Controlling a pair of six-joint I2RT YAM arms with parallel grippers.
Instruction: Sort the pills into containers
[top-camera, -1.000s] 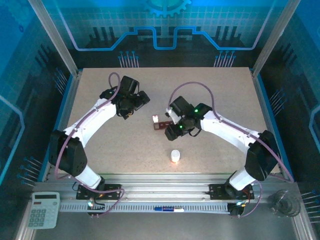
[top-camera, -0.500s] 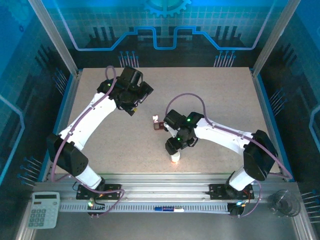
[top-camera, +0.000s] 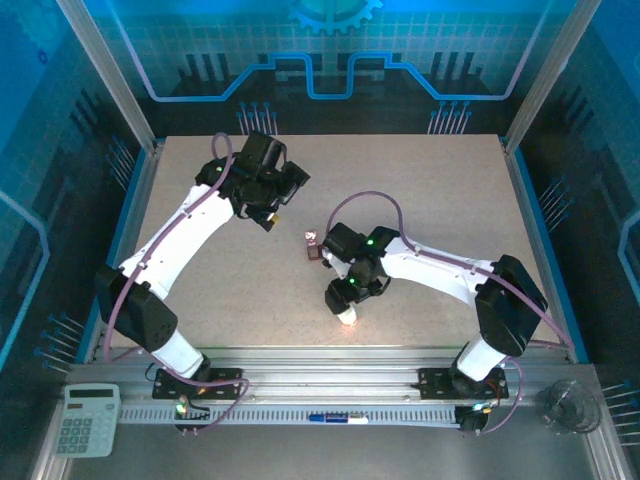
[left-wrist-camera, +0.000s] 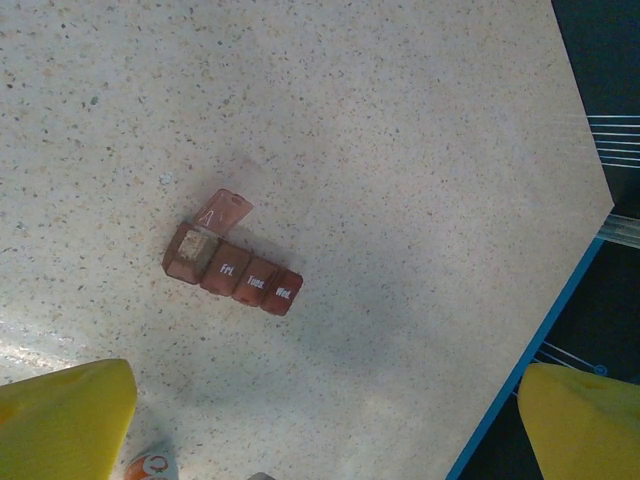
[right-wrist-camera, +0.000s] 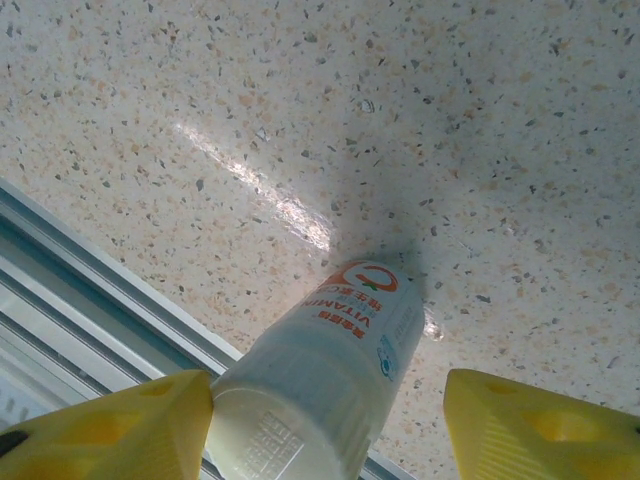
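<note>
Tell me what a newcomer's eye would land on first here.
The white vitamin bottle near the table's front edge, standing between the right gripper's open yellow fingers. Next, the small reddish-brown pill box mid-table, one end lid flipped open.

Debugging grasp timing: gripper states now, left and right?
Left gripper: open, empty.
Right gripper: open, straddling the white vitamin bottle, not clamped.
</note>
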